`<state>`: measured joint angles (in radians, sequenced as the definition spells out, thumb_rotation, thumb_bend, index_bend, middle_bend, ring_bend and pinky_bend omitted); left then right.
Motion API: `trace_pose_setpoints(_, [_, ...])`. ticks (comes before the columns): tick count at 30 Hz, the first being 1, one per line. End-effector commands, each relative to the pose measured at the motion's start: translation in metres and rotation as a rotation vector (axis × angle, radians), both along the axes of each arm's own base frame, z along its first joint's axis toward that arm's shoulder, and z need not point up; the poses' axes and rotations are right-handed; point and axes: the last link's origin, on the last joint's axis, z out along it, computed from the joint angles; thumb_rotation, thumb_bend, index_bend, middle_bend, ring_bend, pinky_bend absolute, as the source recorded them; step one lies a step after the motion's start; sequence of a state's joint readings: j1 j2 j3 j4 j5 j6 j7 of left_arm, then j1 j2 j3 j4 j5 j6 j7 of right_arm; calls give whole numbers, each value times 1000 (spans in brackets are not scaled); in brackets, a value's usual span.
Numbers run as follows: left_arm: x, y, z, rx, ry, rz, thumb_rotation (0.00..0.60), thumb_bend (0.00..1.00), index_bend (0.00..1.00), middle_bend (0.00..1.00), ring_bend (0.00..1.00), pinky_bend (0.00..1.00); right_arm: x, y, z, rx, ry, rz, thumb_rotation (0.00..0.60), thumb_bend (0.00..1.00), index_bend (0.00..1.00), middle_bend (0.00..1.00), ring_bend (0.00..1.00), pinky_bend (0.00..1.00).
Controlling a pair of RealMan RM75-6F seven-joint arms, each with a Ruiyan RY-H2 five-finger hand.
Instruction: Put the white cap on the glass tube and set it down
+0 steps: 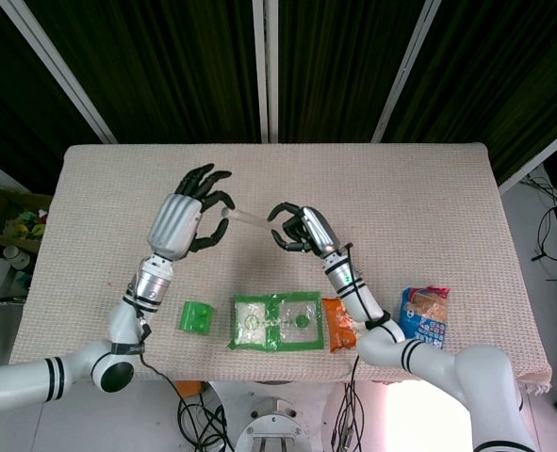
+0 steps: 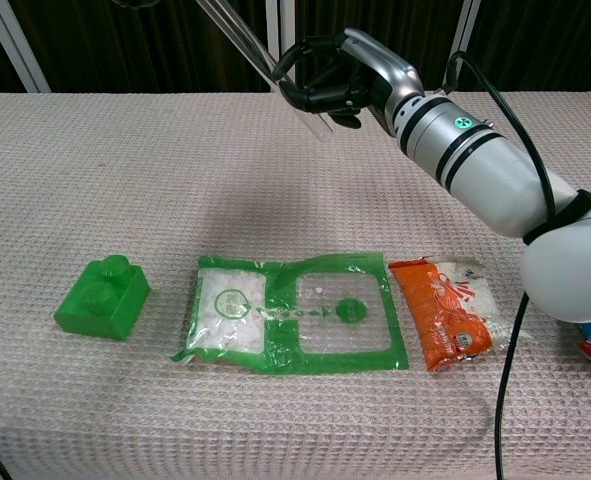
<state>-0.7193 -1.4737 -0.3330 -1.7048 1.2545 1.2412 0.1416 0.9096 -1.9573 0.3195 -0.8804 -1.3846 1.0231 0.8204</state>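
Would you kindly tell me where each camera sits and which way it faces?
Head view: high above, looking down on the table; shows both arms, left hand and right hand on the glass tube.
Chest view: low, facing forward across the table; shows only the right arm.
Shared: right hand, glass tube, green block.

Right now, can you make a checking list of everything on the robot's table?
Surface: woven beige table.
Job's things: glass tube held in the air by right hand; white cap at its end, at left hand fingers.
Clutter: green block, green pouch, orange packet, blue packet.
Hands: both raised above the table.
Cables: black cable by right arm.
Surroundings: dark curtain.
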Motion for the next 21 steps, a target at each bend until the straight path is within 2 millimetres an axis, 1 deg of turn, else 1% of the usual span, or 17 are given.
trace_pose_setpoints(1, [0, 0, -1, -3, -2, 0, 600, 560, 503, 161, 54, 104, 1, 0, 0, 0, 0, 2, 600, 649, 969, 1000, 1000, 1000])
trace_pose_setpoints(21, [3, 2, -8, -19, -6, 5, 600, 559, 503, 162, 54, 103, 3, 1, -3, 5, -22, 2, 600, 649, 971, 1000, 1000, 1000])
